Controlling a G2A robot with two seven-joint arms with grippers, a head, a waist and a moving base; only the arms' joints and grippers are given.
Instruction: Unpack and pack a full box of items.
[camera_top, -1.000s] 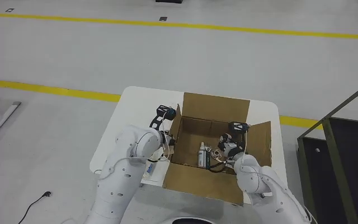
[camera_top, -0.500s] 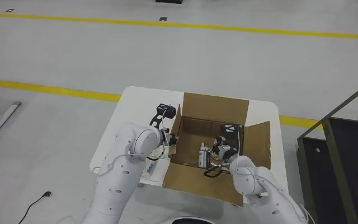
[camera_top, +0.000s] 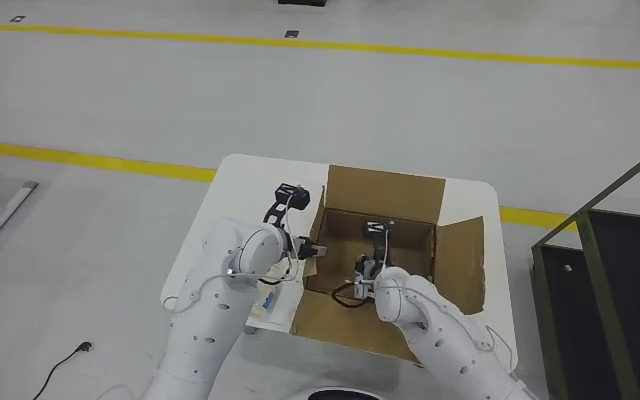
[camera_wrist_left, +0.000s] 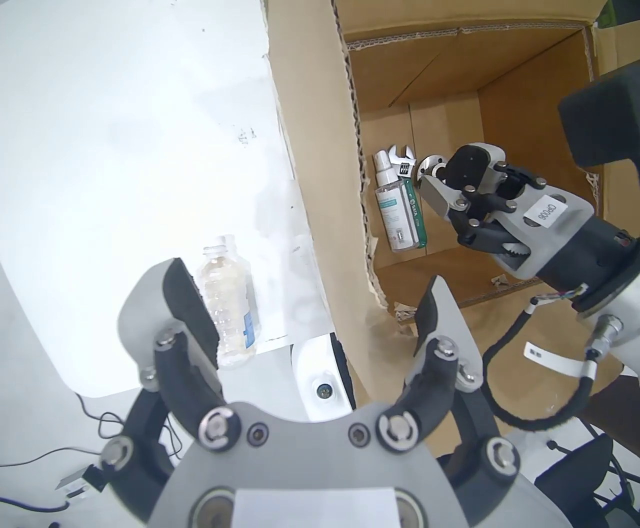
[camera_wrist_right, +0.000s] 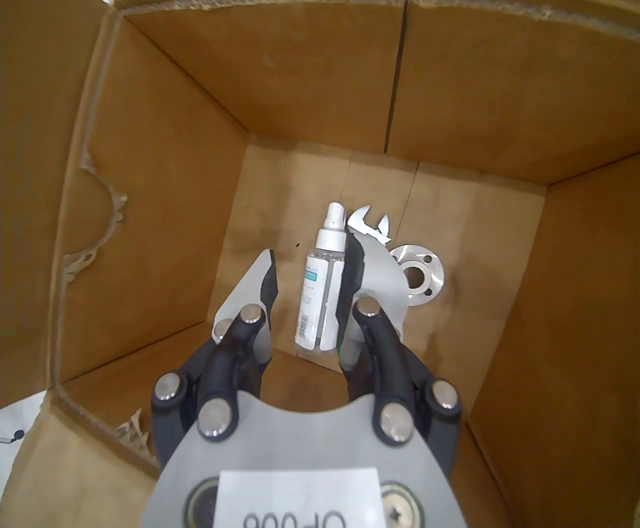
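**Right gripper down in the box over the spray bottle, left gripper waiting at the box wall**

An open cardboard box (camera_top: 385, 190) (camera_wrist_left: 310, 150) (camera_wrist_right: 150, 150) sits on the right half of the white bench (camera_top: 240, 200) (camera_wrist_left: 125, 125), with its flaps folded outward.

Three things lie close together on the box floor. A spray bottle (camera_wrist_right: 317, 295) (camera_wrist_left: 392, 210) lies on its side, with its nozzle pointing at the far wall. A wrench (camera_wrist_right: 370, 220) (camera_wrist_left: 402, 157) with a green handle lies right against the bottle. A round metal flange (camera_wrist_right: 425, 272) (camera_wrist_left: 430, 162) lies just beside the wrench's head, so the wrench is between the bottle and the flange.

The right gripper (camera_wrist_right: 312, 255) is lowered inside the box, above these things. Its fingers are parted and hold nothing. In its own wrist view one finger stands on each side of the spray bottle's body. Whether either finger touches the bottle cannot be told.

The left gripper (camera_wrist_left: 302, 282) hangs over the top edge of the box's left wall. It is spread wide and empty, with one finger over the bench and the other over the box.

Outside the box, a clear plastic bottle (camera_wrist_left: 230, 295) (camera_top: 270, 300) lies on the bench. It is near the bench's near edge and just beside the box's left wall.
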